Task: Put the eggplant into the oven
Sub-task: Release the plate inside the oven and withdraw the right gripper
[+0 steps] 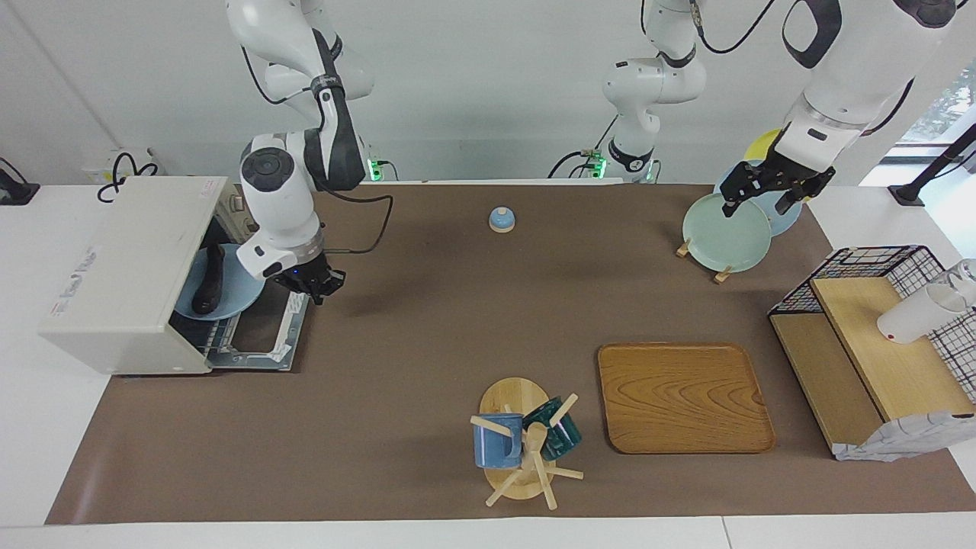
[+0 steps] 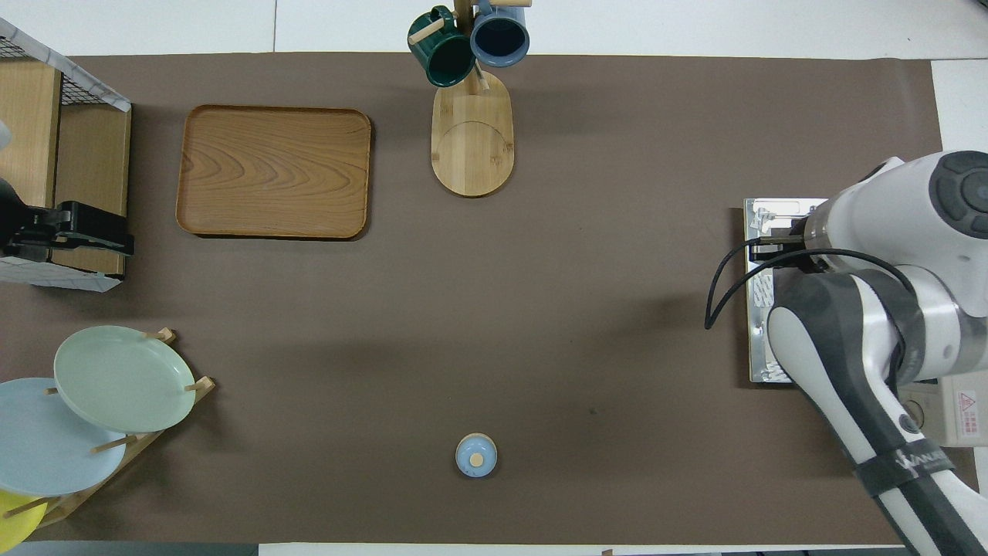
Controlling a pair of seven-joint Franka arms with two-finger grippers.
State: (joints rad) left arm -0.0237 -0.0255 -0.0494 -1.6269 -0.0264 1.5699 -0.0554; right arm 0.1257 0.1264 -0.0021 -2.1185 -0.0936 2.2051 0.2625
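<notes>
Facing view: the oven (image 1: 126,274) sits at my right arm's end of the surface (image 1: 427,335), its glass door (image 1: 263,328) dropped flat in front of it. Inside, the eggplant (image 1: 208,282) lies on a pale blue plate (image 1: 236,293) on the wire rack, roughly parallel to the oven's front, well within the cavity. My right gripper (image 1: 314,284) hangs over the hinged door's outer edge, just outside the oven mouth, jaws closed and empty, apart from plate and eggplant. My left gripper (image 1: 766,187) hovers over the green plate (image 1: 724,223) in the plate rack at the left arm's end; jaws spread wide, holding nothing. That arm waits. Small blue bell (image 1: 502,219) sits mid-surface near the robots. Wooden tray (image 1: 682,398) and mug tree (image 1: 526,450) with a blue and a green mug lie farther out. Wire-and-wood shelf (image 1: 869,343) at the left arm's end. Overhead view: my right arm's wrist covers most of the oven (image 2: 938,401) and its opening; only a strip of the lowered door (image 2: 760,309) shows. Eggplant hidden here. My left gripper (image 2: 73,235) shows dark beside the shelf (image 2: 46,154). Tray (image 2: 274,171), mug tree (image 2: 471,116), bell (image 2: 476,455), green plate (image 2: 123,378) all visible.
</notes>
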